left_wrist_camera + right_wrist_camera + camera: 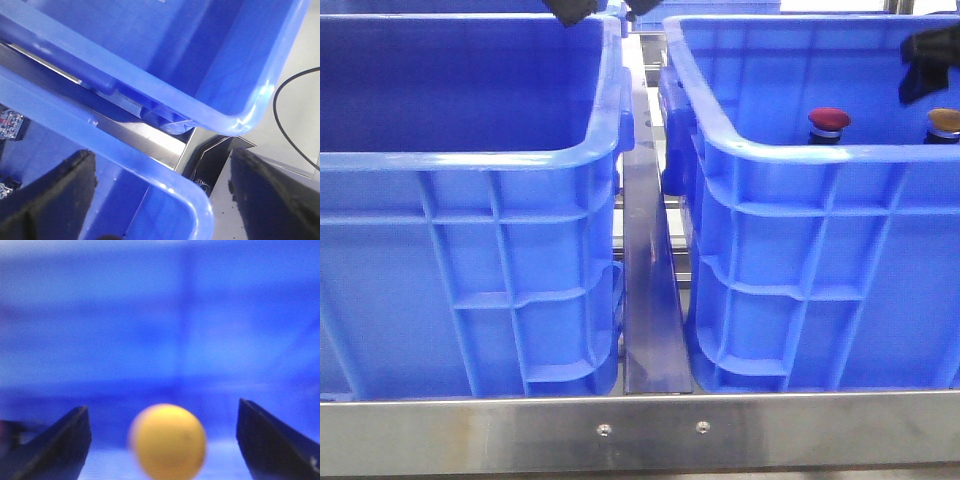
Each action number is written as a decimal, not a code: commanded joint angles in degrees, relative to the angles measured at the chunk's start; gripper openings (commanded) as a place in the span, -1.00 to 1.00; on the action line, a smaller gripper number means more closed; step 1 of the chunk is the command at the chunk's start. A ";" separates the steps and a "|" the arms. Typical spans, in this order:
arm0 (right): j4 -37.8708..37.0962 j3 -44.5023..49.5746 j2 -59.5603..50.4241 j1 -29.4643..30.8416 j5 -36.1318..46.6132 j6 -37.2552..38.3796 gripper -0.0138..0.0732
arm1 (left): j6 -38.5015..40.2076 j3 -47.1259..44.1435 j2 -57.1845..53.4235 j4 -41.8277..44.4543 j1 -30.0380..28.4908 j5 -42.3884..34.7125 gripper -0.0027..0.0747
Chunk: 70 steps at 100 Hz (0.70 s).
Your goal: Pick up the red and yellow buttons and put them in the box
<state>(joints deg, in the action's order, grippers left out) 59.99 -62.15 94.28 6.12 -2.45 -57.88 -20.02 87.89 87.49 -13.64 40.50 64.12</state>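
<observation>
Two alike blue crates stand side by side: the left box (470, 160) and the right box (820, 160). The red button (829, 122) and the yellow button (944, 124) stand upright inside the right box, behind its front rim. My right gripper (925, 75) hangs in that box just above the yellow button. In the right wrist view it (165, 440) is open, and the blurred yellow cap (167, 441) sits between the fingers with a gap on each side. My left gripper (605, 12) is at the far rim between the boxes. It (162, 200) is open and empty over a box rim (150, 175).
A steel rail (650, 260) runs between the two boxes, and a steel bar (640, 430) crosses the front. In the left wrist view a black cable (285, 85) lies on the grey surface beyond a box corner (250, 110).
</observation>
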 commanded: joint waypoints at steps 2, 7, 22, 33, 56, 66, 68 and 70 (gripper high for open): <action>0.21 -0.37 -6.50 0.28 0.18 -0.68 0.72 | 0.43 1.90 -1.96 -1.64 0.54 -1.83 0.43; 0.21 0.74 -8.54 0.28 -0.16 -0.68 0.72 | 0.43 1.90 -1.96 -1.64 0.54 -1.95 0.43; 0.21 4.85 -15.80 0.28 -1.18 -0.68 0.71 | 0.43 1.90 -1.96 -1.64 0.43 -5.27 0.43; 0.15 8.51 -21.17 0.28 -1.42 -1.35 0.48 | 0.43 1.90 -1.96 -1.02 0.43 -6.97 0.38; 0.15 15.54 -33.07 0.28 -5.03 -2.00 -0.55 | 6.30 1.68 -2.09 1.27 -1.89 -11.20 0.02; 0.15 18.55 -37.82 0.28 -6.88 -2.00 -0.90 | 10.04 0.04 -2.97 3.58 -3.70 -15.38 -0.23; 0.15 19.08 -38.82 0.28 -7.14 -2.00 -0.93 | 10.36 -0.39 -3.21 3.68 -4.14 -15.93 -0.29; 0.15 19.44 -39.79 0.28 -7.51 -2.00 -0.92 | 10.72 -0.68 -3.49 3.68 -4.61 -16.41 -0.34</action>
<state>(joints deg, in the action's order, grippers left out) 59.89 -43.00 58.92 6.12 -9.82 -59.06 -12.19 86.82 87.36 -10.17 37.33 53.16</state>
